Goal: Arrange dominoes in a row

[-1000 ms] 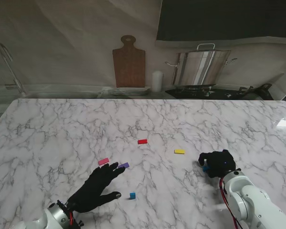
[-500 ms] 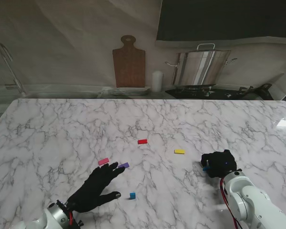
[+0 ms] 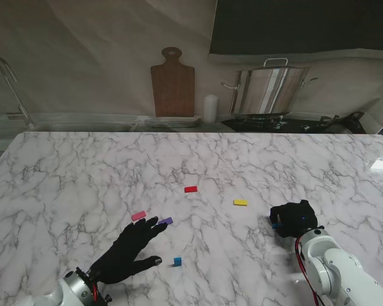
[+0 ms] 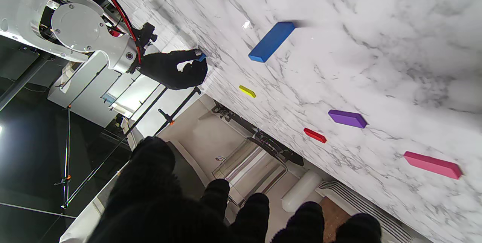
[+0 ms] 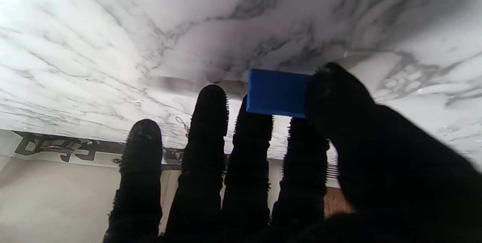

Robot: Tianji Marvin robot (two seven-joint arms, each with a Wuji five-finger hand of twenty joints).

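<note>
My right hand (image 3: 294,218) is on the right side of the table, shut on a blue domino (image 5: 276,92) pinched between thumb and fingers; only a sliver of that domino (image 3: 276,224) shows from the stand. My left hand (image 3: 129,248) is held open above the table near the front, its fingertips close to the purple domino (image 3: 166,220) and the pink domino (image 3: 138,215). A second blue domino (image 3: 177,261) sits just right of that hand. The red domino (image 3: 191,189) and the yellow domino (image 3: 240,202) lie farther out toward the middle.
Behind the marble table (image 3: 83,166) stand a wooden cutting board (image 3: 172,83), a white cylinder (image 3: 209,108) and a steel pot (image 3: 271,89) on a stove. A tap (image 3: 9,83) rises at the far left.
The right hand's fingers have curled tighter around the blue domino. The left hand has stayed put.
</note>
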